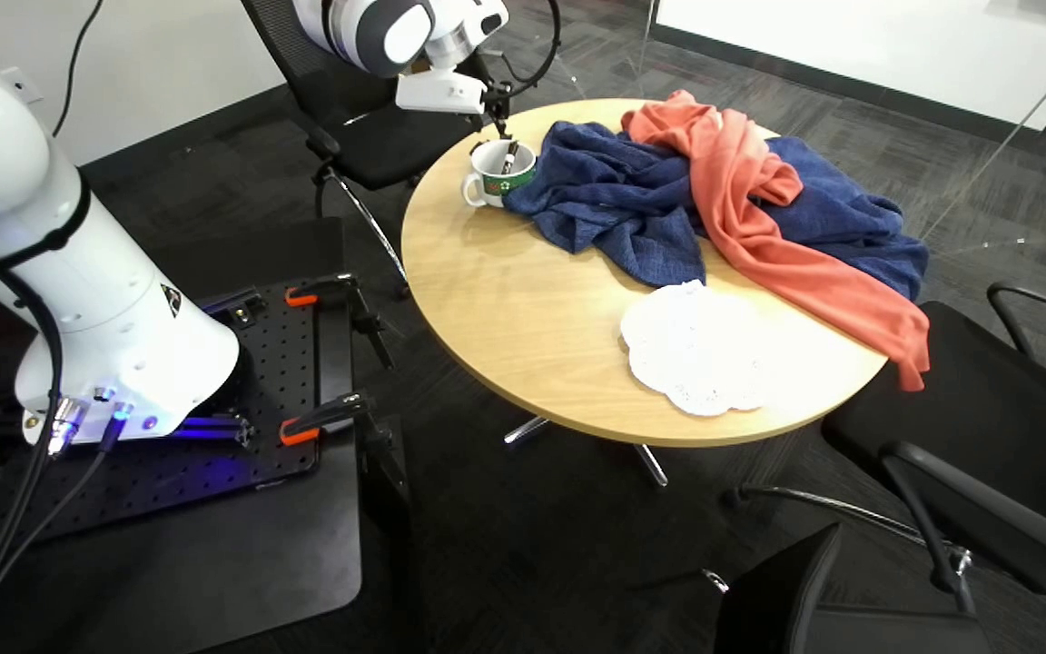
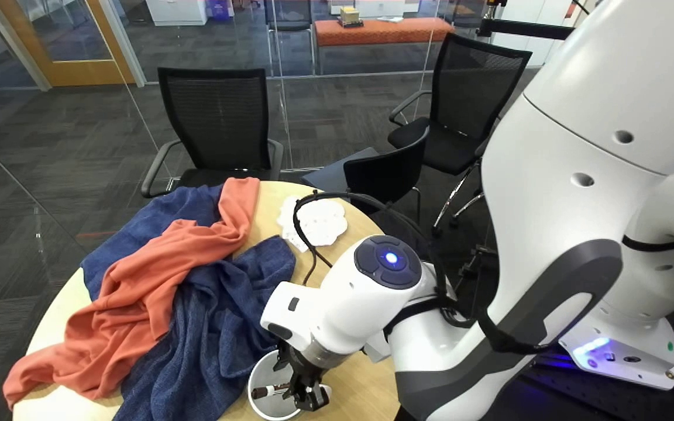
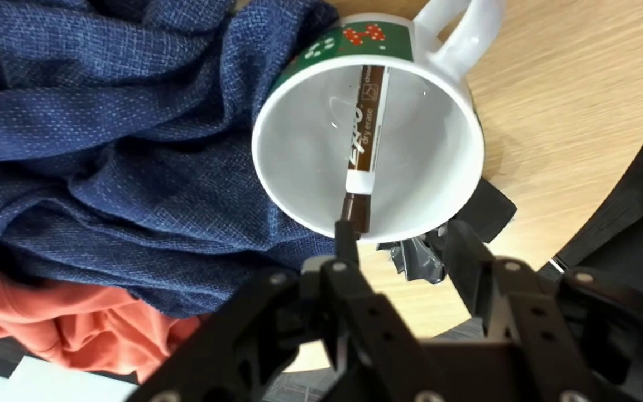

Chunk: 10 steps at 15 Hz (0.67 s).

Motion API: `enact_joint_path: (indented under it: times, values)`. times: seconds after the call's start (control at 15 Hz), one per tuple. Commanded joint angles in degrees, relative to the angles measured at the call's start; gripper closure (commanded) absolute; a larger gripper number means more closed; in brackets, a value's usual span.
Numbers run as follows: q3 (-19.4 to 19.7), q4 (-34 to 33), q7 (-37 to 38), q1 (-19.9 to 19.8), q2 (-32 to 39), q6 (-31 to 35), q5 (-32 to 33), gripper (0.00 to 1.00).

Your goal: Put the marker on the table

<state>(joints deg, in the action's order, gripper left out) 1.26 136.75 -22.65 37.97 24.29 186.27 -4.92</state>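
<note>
The marker is a slim brown Expo pen with a white band. It leans inside a white mug, its brown cap end near the rim by my gripper. It also shows in both exterior views. The mug has a green patterned band and stands upright on the round light wooden table. My gripper is open at the mug's rim. In the wrist view its left fingertip overlaps the cap end; I cannot tell if they touch. The right fingertip is apart from the marker.
A blue cloth lies against the mug, with an orange cloth over it. A white scalloped mat lies near the table edge. A dark crumpled item sits beside the mug near my right finger. Black chairs stand around.
</note>
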Motion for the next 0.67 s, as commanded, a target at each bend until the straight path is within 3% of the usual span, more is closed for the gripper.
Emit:
enact_joint_path:
  times: [0.0, 0.6]
  values:
    - [1.8, -1.1, 6.1, 0.1, 1.4, 0.2, 7.0, 0.51]
    - [2.1, -2.7, 9.7, -0.6, 5.0, 0.0, 11.5, 0.51]
